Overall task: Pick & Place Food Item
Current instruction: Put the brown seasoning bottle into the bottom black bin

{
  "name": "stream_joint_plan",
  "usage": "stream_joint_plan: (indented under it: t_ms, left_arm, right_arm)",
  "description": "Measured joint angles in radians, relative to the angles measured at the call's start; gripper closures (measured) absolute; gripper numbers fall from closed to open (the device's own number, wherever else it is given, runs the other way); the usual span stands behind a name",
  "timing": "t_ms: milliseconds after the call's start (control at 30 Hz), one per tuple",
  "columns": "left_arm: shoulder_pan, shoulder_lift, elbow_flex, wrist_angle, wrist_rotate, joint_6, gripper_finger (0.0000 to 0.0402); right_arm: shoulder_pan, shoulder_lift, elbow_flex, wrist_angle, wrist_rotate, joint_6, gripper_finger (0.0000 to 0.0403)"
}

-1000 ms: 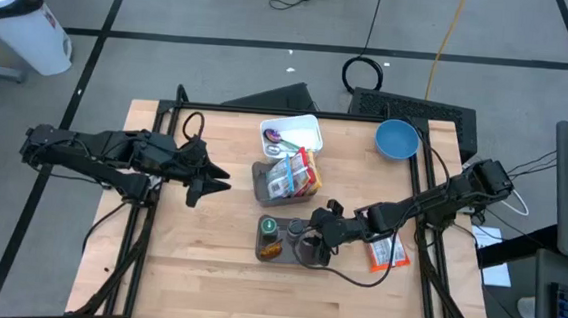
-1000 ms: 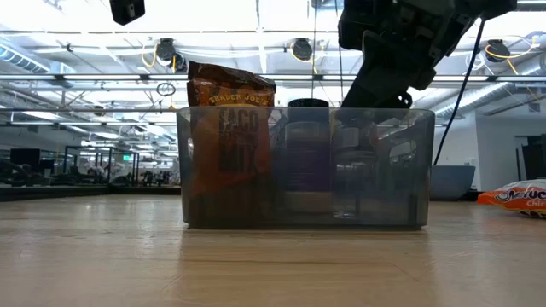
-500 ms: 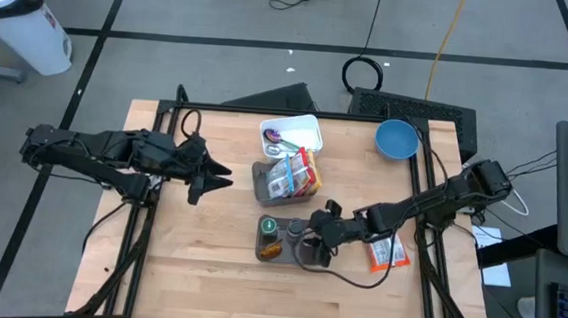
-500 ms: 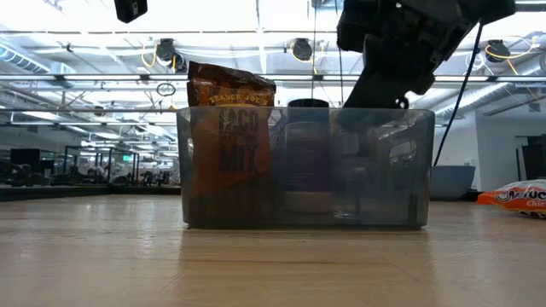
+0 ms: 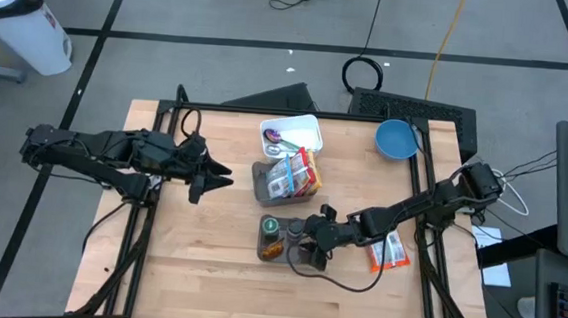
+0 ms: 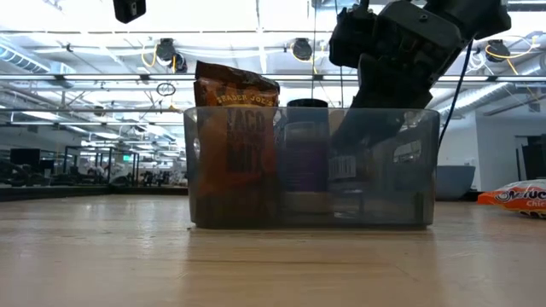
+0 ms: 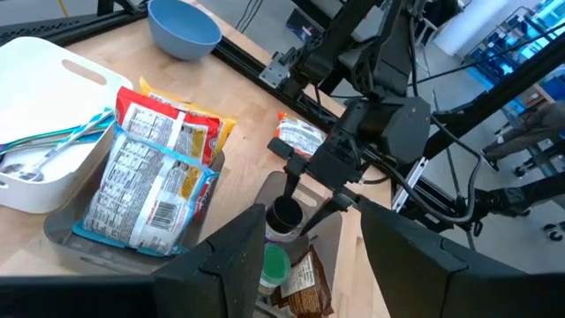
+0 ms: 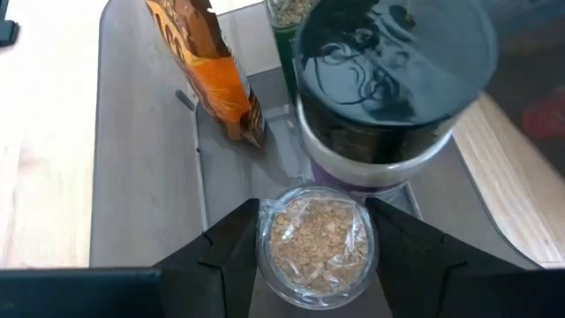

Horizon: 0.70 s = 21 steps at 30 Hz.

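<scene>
glass jar [image 8: 317,233] in right gripper [image 8: 313,256] (over bin [image 8: 141,159])

Wooden table [image 5: 206,264] with bins [image 5: 284,184], bowl [image 5: 397,139]

My dark fingers [image 8: 221,252] frame a clear jar [image 8: 316,238] of tan crumbs, below a black-lidded jar [image 8: 388,66] and orange packet [image 8: 212,75], upper left.

Taco mix packet [image 6: 236,141] and jars [image 6: 307,149] in a bin [image 6: 311,166], right pincer [image 5: 304,243] over it, snack bag [image 5: 390,251] to the right
</scene>
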Motion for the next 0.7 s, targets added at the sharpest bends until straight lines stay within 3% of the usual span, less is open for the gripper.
stream_joint_plan:
  t_ms: [700]
  left_arm:
    - [0.0,0.0,0.0,-0.001,0.003,0.012,0.0204]
  right_arm:
    - [-0.003,0.014,0.0,0.024,-0.027,0.025,0.0202]
